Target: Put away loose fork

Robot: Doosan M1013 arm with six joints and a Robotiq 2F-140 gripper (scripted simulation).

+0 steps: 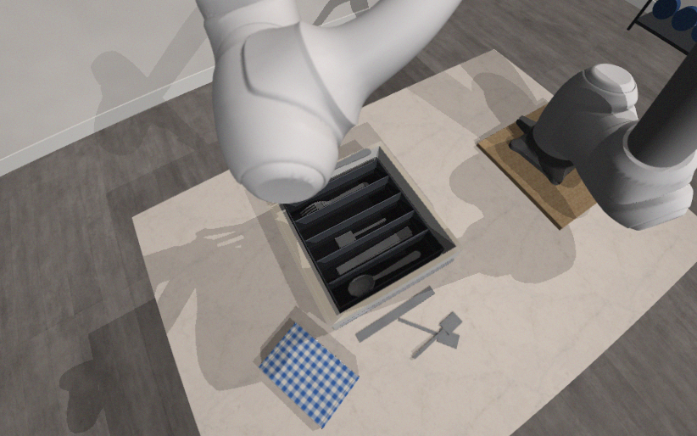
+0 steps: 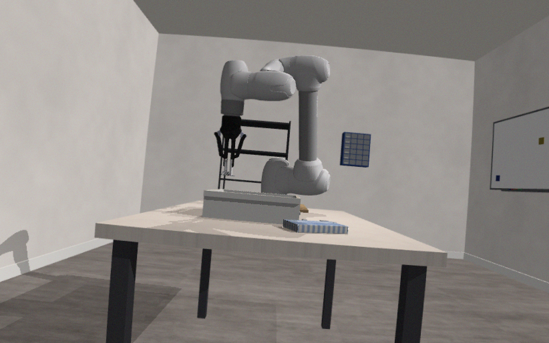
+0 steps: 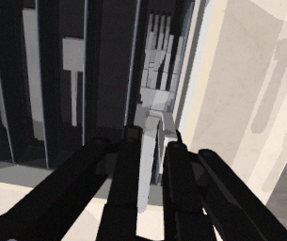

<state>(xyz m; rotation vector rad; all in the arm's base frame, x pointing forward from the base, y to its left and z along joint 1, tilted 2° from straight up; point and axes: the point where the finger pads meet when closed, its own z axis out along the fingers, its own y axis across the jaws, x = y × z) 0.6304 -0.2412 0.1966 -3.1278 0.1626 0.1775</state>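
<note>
a blue checked cloth (image 1: 309, 373) lies near the tabletop (image 1: 557, 325) front edge, left of a flat bar (image 1: 393, 314) and two small spatulas (image 1: 441, 335). the tray (image 1: 432, 227) sits mid-tabletop with forks (image 1: 330, 200) in its far slot. in the wrist view the claw (image 3: 151, 148) is clamped on the loose fork (image 3: 153, 107), tines pointing away, hanging above that fork slot. the exterior view shows the claw (image 2: 228, 163) well above the tray (image 2: 247, 206).
</note>
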